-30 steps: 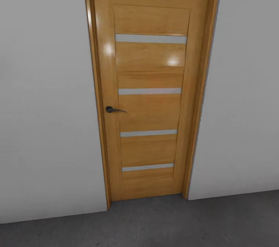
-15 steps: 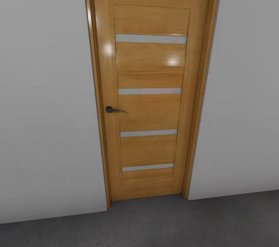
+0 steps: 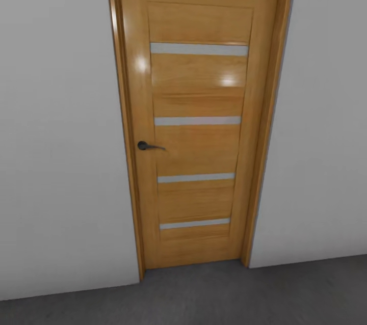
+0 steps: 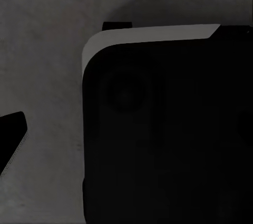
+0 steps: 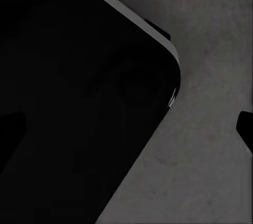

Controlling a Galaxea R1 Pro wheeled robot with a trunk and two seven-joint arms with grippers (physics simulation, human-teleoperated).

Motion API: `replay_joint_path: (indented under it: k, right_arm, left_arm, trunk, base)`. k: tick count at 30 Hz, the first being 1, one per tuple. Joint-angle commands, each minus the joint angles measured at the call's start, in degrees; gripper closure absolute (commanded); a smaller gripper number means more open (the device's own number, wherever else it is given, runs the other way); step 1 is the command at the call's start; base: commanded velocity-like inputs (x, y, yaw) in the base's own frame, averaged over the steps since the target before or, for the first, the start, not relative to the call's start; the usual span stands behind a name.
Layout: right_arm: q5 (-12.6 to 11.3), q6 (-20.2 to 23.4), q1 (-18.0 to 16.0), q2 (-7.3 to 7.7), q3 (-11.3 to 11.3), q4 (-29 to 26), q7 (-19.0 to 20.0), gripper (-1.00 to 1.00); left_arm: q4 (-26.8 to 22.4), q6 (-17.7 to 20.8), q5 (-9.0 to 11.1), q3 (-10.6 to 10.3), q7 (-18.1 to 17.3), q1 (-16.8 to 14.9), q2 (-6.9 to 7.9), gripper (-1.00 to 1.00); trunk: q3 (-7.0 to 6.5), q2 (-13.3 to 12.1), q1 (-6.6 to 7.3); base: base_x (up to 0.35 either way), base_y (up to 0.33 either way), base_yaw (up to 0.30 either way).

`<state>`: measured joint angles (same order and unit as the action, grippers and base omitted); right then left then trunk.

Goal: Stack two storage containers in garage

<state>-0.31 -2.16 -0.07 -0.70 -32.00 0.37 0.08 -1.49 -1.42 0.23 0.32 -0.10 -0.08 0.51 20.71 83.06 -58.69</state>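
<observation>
The head view faces a closed wood-plank door (image 3: pixel 199 116) — honey-coloured, glossy, with four pale horizontal strips set across its middle panel. A dark lever handle (image 3: pixel 148 146) sits on the door's left side, about halfway up. The door stands in a matching wooden frame (image 3: pixel 122 111), with pale grey wall (image 3: pixel 56 136) to the left and right of it. Along the near edge of the view runs the floor (image 3: pixel 229 294), rough and mottled dark grey, meeting the foot of the wall and the door's threshold.

The left wrist view looks down at the same dark grey floor (image 4: pixel 47 76), with a large black, round-cornered body of the robot (image 4: pixel 168 129) covering much of the picture. A dark tip at the edge may be a finger of the left tool, but whether that tool is wide or narrow cannot be told.

The right wrist view is alike — a black rounded body (image 5: pixel 68 92) over grey floor (image 5: pixel 205 145); the right tool's state cannot be told either.
</observation>
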Motion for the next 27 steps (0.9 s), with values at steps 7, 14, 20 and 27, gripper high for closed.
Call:
replay_joint_path:
  k: [7, 14, 20, 27]
  right_arm:
    - [-0.04, -0.21, -0.01, -0.16, -0.08, 0.03, 0.01, -1.00]
    - [-0.04, -0.21, -0.01, -0.12, -0.08, 0.03, 0.01, -1.00]
    - [-0.04, -0.21, -0.01, -0.18, -0.08, 0.02, 0.01, -1.00]
    - [-0.16, -0.21, -0.01, -0.26, -0.02, 0.02, 0.01, -1.00]
  left_arm:
    - [0.00, -0.17, 0.03, 0.20, 0.01, -0.01, -0.07, -1.00]
    - [0.00, -0.17, 0.03, 0.20, 0.00, -0.01, -0.07, -1.00]
    - [0.00, -0.17, 0.03, 0.25, 0.01, -0.01, -0.07, -1.00]
    - [0.00, -0.17, 0.03, 0.20, -0.05, -0.01, -0.02, -1.00]
  trunk:
    - [0.04, 0.02, -0.03]
    - [0.04, 0.02, -0.03]
    - [0.04, 0.02, -0.03]
    - [0.04, 0.02, -0.03]
  base:
    - [0.076, 0.000, 0.000]
    - [0.001, 0.000, 0.000]
    - [0.000, 0.000, 0.000]
    - [0.068, 0.000, 0.000]
